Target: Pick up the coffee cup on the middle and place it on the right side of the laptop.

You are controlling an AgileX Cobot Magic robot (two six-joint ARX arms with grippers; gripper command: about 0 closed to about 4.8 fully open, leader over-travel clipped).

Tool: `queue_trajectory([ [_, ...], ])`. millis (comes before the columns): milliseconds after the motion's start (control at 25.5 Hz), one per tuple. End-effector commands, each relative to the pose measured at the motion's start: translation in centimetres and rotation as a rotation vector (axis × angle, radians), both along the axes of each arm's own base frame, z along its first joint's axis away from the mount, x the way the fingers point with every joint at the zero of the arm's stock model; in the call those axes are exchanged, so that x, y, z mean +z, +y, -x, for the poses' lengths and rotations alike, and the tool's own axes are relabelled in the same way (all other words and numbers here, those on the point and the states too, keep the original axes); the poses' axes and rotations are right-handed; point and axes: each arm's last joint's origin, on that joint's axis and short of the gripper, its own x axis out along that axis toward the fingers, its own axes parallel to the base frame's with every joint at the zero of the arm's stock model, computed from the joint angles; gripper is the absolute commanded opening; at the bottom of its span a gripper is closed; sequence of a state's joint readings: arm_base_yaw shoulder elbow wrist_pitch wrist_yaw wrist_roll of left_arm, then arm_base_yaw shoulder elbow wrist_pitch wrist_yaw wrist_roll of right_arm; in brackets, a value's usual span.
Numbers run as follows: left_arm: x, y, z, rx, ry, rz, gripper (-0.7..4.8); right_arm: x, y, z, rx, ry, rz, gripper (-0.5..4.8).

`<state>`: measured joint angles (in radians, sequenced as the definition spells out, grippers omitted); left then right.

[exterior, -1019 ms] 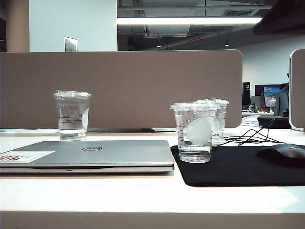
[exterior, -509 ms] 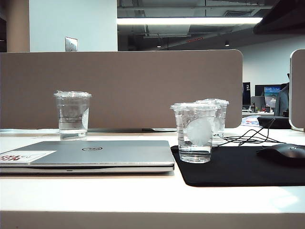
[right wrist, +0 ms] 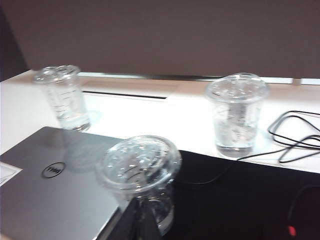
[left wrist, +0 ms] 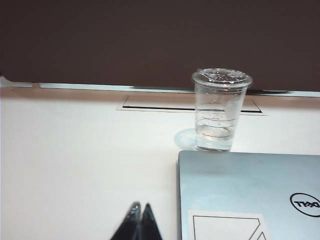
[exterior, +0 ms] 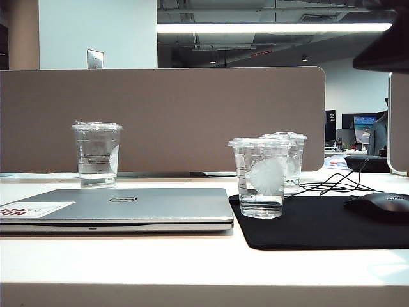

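I see the laptop [exterior: 128, 206] lying shut on the counter [exterior: 192, 268] at left. On its right lies a mat [exterior: 332, 224], touching or nearly so. The coffee cup [exterior: 261, 178] stands on the mat's near-left corner, another cup [exterior: 291, 161] just behind it. A third cup [exterior: 96, 153] stands behind the laptop, a mouse [exterior: 378, 206] on the mat at far right.

desk [exterior: 192, 268] white | on it: laptop [exterior: 128, 208], black mat [exterior: 319, 224], 3 cups
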<state>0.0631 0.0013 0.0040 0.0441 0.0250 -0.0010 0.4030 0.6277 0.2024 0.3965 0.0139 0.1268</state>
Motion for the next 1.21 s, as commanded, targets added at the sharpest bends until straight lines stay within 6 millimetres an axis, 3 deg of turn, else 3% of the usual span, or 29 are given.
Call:
queue_trajectory([
  [39,0.2,0.0,0.0,0.005,-0.011,0.003,-0.05,0.4,-0.1,0.1,-0.031,-0.073,-0.039,-0.02],
  [313,0.1,-0.8,0.0,-0.078,0.000,0.003,-0.05,0.6,-0.1,0.1,-0.035,-0.093,-0.044,-0.01],
  [1097,0.1,-0.7,0.0,-0.057,-0.005,0.004,-0.05,0.4,-0.1,0.1,-0.035,-0.068,-0.033,-0.01],
  [1215,0.1,-0.7,0.0,-0.057,-0.004,0.004,-0.05,0.7,-0.8,1.3,-0.038,-0.074,-0.035,-0.01],
])
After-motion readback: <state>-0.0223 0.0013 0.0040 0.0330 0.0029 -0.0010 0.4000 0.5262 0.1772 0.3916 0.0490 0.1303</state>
